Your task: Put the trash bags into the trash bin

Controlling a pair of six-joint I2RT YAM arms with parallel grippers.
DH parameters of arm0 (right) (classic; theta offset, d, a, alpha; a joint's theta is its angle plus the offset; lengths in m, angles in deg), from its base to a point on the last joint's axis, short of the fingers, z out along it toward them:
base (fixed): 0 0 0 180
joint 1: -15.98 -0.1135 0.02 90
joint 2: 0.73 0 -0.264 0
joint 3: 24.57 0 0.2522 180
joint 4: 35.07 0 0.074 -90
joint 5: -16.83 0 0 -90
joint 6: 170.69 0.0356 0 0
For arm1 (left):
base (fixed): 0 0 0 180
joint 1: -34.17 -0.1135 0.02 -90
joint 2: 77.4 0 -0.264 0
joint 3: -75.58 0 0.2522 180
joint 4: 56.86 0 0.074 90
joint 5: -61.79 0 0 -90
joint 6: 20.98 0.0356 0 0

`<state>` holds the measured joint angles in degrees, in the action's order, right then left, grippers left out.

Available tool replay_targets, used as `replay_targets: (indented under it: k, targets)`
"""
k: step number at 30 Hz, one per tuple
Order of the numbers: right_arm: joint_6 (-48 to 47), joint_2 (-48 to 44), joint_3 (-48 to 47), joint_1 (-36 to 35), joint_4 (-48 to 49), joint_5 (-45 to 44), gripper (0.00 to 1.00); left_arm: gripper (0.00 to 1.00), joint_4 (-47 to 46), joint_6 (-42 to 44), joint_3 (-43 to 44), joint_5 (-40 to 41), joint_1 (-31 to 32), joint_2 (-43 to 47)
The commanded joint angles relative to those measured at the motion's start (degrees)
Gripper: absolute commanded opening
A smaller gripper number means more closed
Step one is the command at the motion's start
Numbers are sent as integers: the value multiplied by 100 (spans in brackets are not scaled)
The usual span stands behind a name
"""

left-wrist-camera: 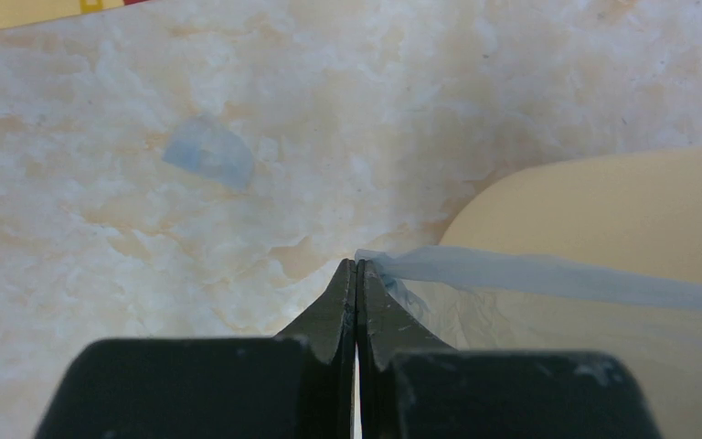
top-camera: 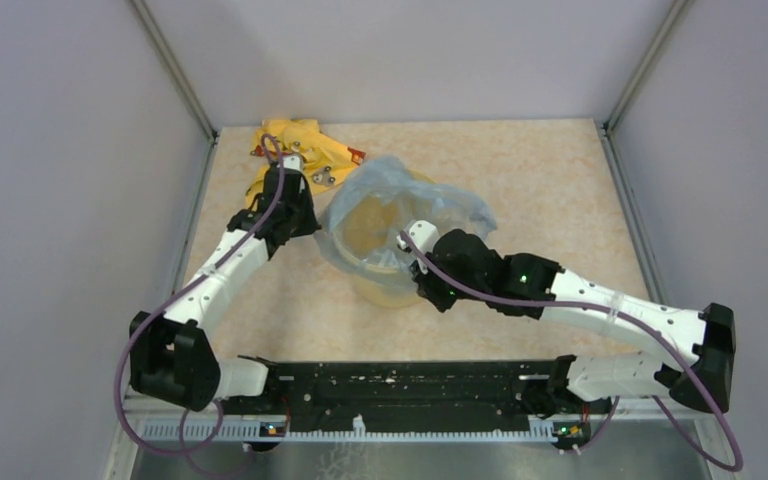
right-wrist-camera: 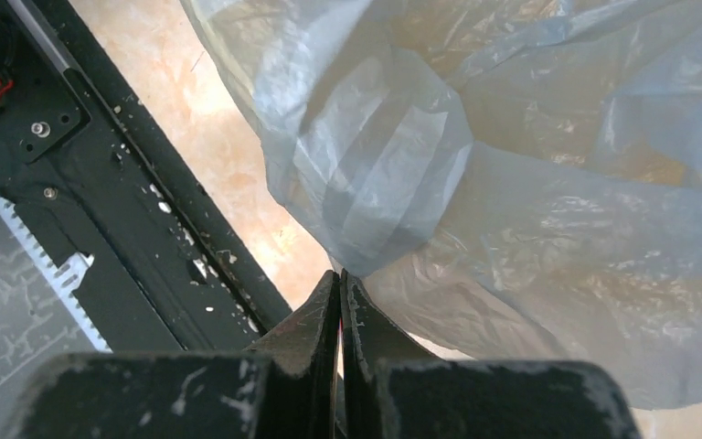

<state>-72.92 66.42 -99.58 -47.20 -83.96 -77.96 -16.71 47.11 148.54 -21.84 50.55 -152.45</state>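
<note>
L jaws fully shut: my left gripper [left-wrist-camera: 356, 267] pinches an edge of the thin translucent pale blue-grey plastic film bag [left-wrist-camera: 548, 274], a strip stretched twd frame right. R jaws shut too; right gripper [right-wrist-camera: 339, 276] tips touch the film, can't tell if any's caught. Top view: bag draped over the mouth of the round pale yellow plastic bin [top-camera: 380, 288], frame centre. Crumpled yellow cloth [top-camera: 295, 140] sits upper left.

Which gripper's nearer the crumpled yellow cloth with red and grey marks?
Left. Left gripper is close to the cloth, pinching the thin blue-grey plastic bag at the round pale yellow bin's left rim; right gripper is across the bin, at its near-right rim.
</note>
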Motion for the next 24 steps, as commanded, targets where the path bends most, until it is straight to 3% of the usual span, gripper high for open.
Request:
replay_targets:
  k: [1, 8, 12, 14, 18, 21, 24]
  targets:
    - [78, -121, 56, -38, -188, -214, 0, 0, -57, 207, 140, 123, -231, 93]
    - [184, -259, 48, -31, -339, -341, 0, 0, -167, 371, 214, 279, -249, 761]
    - [198, -212, -210, -30, -408, 6, 0, 0, -308, 457, 61, -256, -243, 845]
    - [194, -204, -476, -36, -487, 133, 5, 0, -424, 448, -64, -395, -244, 870]
    - [46, -212, -1017, -37, -618, 304, 29, 0, -511, 399, -132, -480, -241, 793]
    - [-101, -147, -1422, -37, -688, 444, 53, 0, -576, 391, -107, -492, -241, 736]
    - [-263, 21, -1852, -37, -703, 402, 67, 0, -623, 383, -68, -486, -243, 651]
